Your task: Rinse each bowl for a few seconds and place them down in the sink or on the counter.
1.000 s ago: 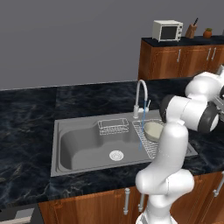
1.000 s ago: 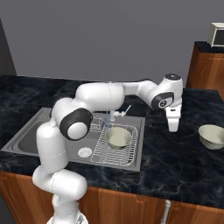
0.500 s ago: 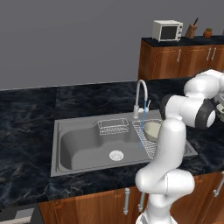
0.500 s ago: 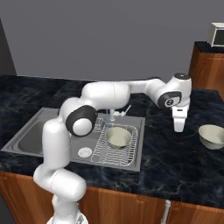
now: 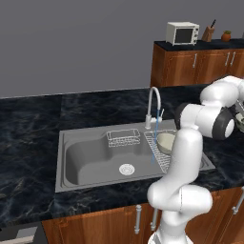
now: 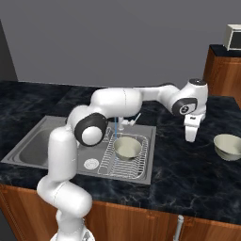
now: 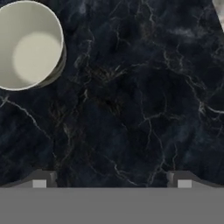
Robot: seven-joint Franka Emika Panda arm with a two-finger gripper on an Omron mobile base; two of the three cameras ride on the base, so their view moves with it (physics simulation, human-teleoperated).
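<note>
One bowl, cream inside, rests on the ribbed rack at the right end of the sink. A thin blue stream of water runs from the faucet just beside it. The other bowl stands upright on the black counter, right of the sink. My gripper points down over bare counter between sink and that bowl. It is open, its fingertips wide apart with nothing between them.
A wire basket hangs at the sink's back wall. A taller brown cabinet at the back right carries a microwave and a knife block. Black counter stretches left of the sink.
My hand has shifted a little to the right over the counter, closer to the bowl standing there. Its jaws stay open. Neither bowl has moved.
</note>
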